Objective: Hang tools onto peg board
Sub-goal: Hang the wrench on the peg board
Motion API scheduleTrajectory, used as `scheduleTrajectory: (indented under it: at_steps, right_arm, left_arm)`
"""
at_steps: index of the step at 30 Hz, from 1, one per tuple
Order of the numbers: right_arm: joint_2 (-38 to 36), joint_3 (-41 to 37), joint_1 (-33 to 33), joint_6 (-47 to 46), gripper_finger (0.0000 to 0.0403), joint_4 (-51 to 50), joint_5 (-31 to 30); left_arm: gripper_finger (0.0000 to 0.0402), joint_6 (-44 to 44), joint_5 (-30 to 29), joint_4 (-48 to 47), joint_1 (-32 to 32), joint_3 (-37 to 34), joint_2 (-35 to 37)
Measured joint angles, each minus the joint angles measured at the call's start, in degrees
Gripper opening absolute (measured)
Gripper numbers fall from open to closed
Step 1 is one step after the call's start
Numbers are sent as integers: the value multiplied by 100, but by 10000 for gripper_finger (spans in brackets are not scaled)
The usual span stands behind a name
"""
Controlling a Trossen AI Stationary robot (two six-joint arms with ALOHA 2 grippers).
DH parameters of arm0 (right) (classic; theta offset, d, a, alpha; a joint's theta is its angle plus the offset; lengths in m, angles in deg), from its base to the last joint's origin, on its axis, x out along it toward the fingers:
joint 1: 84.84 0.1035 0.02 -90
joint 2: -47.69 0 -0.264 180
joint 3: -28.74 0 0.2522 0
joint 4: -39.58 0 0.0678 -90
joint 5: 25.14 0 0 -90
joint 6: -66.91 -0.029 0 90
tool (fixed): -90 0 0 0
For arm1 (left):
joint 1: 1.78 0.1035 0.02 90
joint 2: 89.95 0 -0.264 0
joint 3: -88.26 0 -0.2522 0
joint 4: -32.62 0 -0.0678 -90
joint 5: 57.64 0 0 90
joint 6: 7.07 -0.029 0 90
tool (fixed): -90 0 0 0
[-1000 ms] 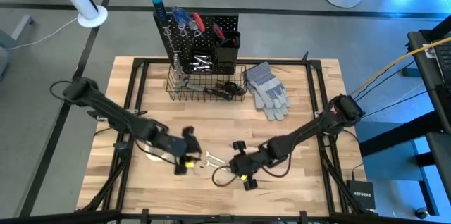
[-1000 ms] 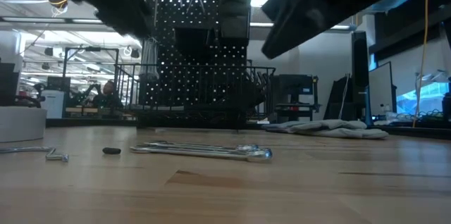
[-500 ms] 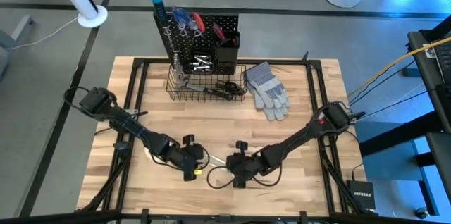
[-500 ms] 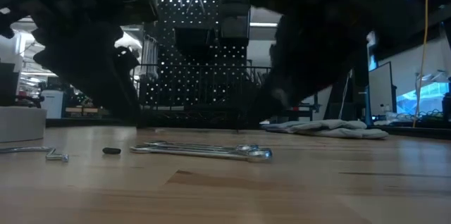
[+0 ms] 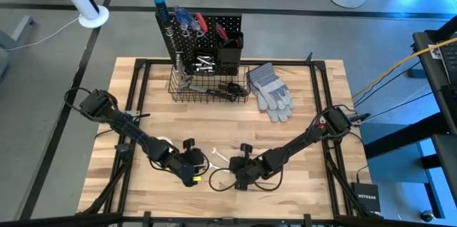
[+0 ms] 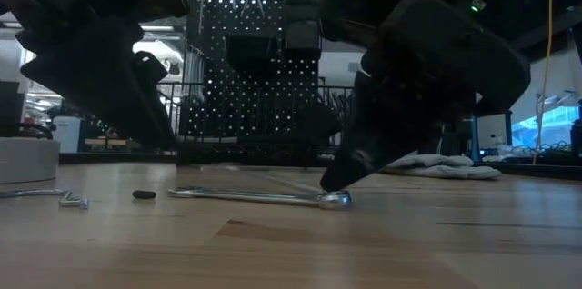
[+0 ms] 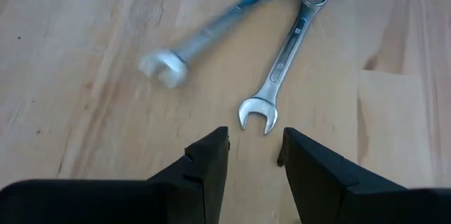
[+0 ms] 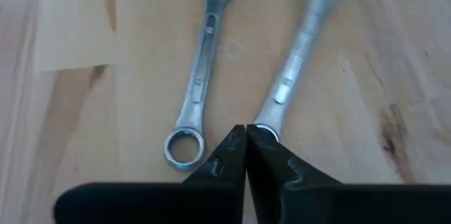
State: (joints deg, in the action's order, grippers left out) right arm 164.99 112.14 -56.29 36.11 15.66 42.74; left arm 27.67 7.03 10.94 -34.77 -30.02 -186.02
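Two silver wrenches are at the wooden table between my grippers, one lying flat and one with its open end raised. My left gripper (image 7: pixel 254 155) is open, low over the table. Its fingers stand just short of the open end (image 7: pixel 257 115) of one wrench (image 7: pixel 285 48) and touch nothing. My right gripper (image 8: pixel 245 138) is shut, its tips down at the ring end of the other wrench (image 8: pixel 292 55). That wrench looks blurred in the left wrist view. The peg board (image 5: pixel 203 31) stands upright at the table's far edge, with tools hanging on it. My right gripper's shut fingertips (image 6: pixel 333 182) bear down on the ring end (image 6: pixel 338 200) of the wrench, slanting down from the table's right and near side. The fingers lie roughly along the wrench and hide most of the ring. The wrench's open end is raised off the table.
A black wire basket (image 5: pixel 207 84) with more tools sits at the peg board's foot, and grey gloves (image 5: pixel 271 91) lie to its right. A white tape roll (image 6: pixel 27 160), a bent key (image 6: pixel 65 200) and a small dark piece (image 6: pixel 144 194) lie toward the table's left.
Both grippers have come down from above the table to just over the two wrenches, the left from the table's left and the right from its right. The right one's tips have reached the ring end of one wrench. Both wrists have rolled on the way.
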Motion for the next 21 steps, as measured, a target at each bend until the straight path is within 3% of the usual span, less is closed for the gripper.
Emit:
scheduleTrajectory:
  at_steps: [10, 18, 21]
  right_arm:
    - [-36, -355, 31, -197, 12, 248, -17]
    - [-21, -368, 31, -155, 14, 359, 56]
    - [-18, -371, 31, -154, 14, 359, 66]
  left_arm:
    - [127, -515, -16, 772, 88, 0, -4]
    - [127, -1317, -20, 964, 675, 0, -4]
    - [134, -1567, 584, 1053, 1079, 0, -4]
